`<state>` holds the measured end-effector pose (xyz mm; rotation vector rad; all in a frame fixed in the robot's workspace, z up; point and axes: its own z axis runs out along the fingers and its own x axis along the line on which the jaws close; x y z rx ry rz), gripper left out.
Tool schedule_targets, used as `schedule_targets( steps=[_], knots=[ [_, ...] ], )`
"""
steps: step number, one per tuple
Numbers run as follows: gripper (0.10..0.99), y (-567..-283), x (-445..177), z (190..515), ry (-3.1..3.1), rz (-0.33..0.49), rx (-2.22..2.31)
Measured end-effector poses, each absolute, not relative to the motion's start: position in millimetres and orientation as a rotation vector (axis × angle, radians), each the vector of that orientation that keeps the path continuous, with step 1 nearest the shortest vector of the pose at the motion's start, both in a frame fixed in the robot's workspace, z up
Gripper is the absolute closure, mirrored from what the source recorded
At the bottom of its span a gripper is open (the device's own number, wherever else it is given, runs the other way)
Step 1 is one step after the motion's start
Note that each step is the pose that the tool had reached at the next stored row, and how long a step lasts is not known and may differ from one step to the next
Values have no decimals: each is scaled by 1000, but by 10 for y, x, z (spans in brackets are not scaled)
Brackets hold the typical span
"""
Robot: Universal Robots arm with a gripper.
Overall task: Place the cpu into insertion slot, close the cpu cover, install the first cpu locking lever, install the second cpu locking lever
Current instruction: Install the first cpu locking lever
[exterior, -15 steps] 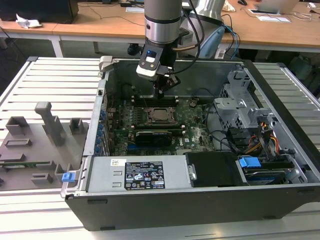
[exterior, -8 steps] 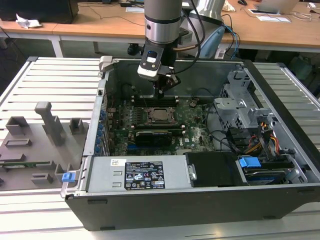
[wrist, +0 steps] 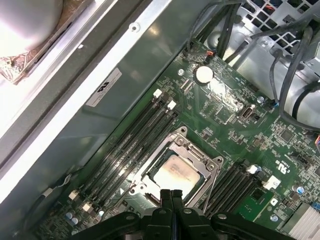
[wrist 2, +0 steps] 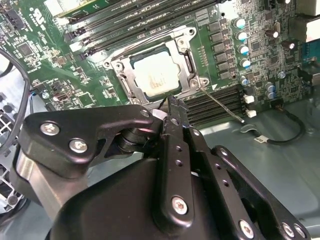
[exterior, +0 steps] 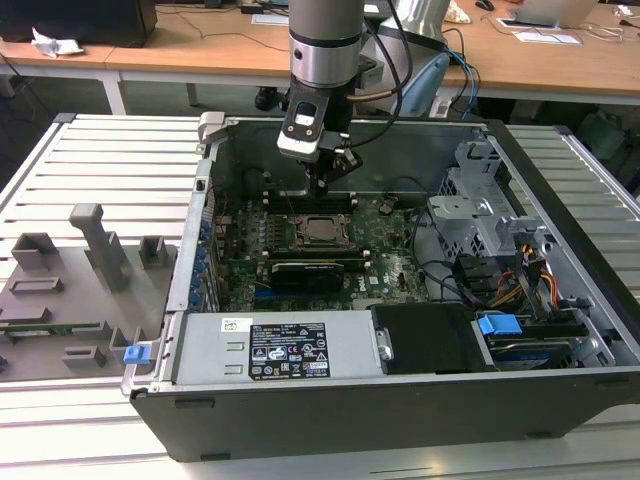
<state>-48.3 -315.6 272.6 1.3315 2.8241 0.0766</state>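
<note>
cpu [wrist: 176, 172] flat, top up, cover [wrist: 200, 154] down, pinched tool [wrist: 170, 194] nr it

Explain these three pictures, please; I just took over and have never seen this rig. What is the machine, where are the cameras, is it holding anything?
The exterior view looks from outside at one robot arm reaching down into an open computer case. Both wrist views come from cameras riding on that arm, looking past its black gripper at the green motherboard. The cpu lies seated there, framed by the silvery cpu cover. A thin locking lever sticks out beside it. The gripper hangs close by the cover's edge, fingers shut together; I see nothing held.
</note>
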Motion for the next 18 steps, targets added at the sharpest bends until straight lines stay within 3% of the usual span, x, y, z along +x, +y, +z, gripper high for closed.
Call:
schedule_targets(
  steps=[18],
  knots=[
    [980,-3156,-483,2725,2891,78,1186]
  ],
)
